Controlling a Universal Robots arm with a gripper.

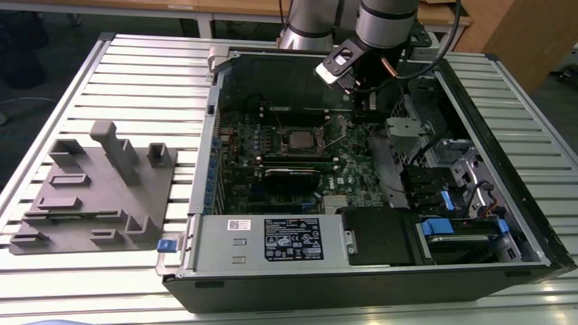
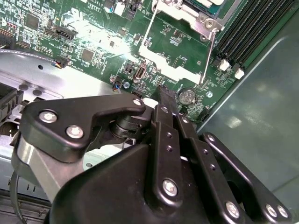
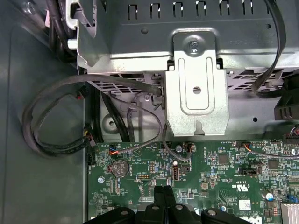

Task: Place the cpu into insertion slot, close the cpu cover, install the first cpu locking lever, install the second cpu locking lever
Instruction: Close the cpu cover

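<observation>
Slatted metal table [image 1: 135, 74], wooden furniture [image 1: 519, 34]

Open computer case [image 1: 361, 294] is lying on slatted metal table [image 1: 145, 74], green motherboard [image 1: 357, 172] facing up. White-labelled grey box [image 1: 226, 254] is sitting inside the case. Grey moulded fixture [image 1: 91, 196] is resting on the table toward the exterior view's left, apart from the case. Black cables [image 3: 42, 135] are looping beside a silver bracket [image 3: 196, 93].

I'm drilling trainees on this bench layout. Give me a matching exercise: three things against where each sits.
Things: A gripper; B grey fixture; C white-labelled box.
Places: 1 on the table, at the exterior view's left of the case; 2 inside the case, by its wall nearest the exterior camera; 3 over the green board.
Pairs: A-3, B-1, C-2.
</observation>
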